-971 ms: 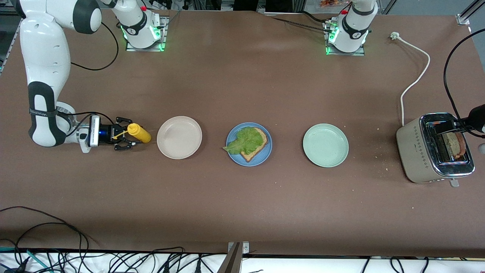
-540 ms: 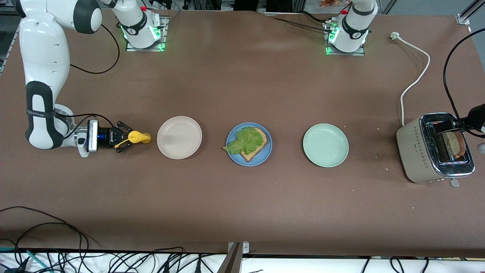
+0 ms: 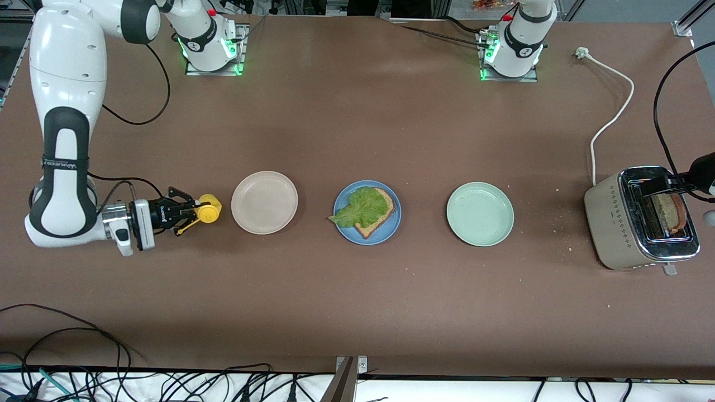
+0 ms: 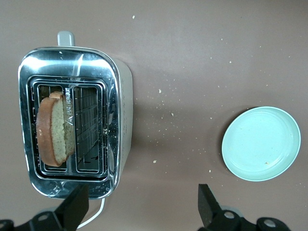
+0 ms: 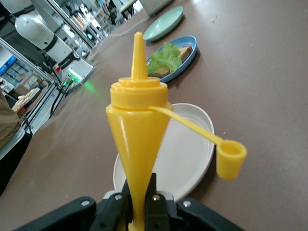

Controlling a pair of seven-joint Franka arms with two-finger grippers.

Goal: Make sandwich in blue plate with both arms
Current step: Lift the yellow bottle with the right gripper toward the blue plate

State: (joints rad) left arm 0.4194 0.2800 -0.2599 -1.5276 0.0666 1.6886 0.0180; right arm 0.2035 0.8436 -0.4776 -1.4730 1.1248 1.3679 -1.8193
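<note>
The blue plate (image 3: 367, 213) sits mid-worktop, between a beige plate (image 3: 264, 202) toward the right arm's end and a pale green plate (image 3: 480, 214) toward the left arm's end. On it lies one speckled brown bread slice (image 3: 377, 218) under a ruffled lettuce leaf (image 3: 360, 208) that overhangs the rim. The right hand (image 3: 187, 215), beside the beige plate, is clamped on a yellow squeeze bottle (image 3: 206, 211), its cap dangling open. The left hand (image 4: 142, 214), fingers spread apart, hovers over the toaster (image 3: 638, 218), which holds a second slice (image 4: 55, 131)
</note>
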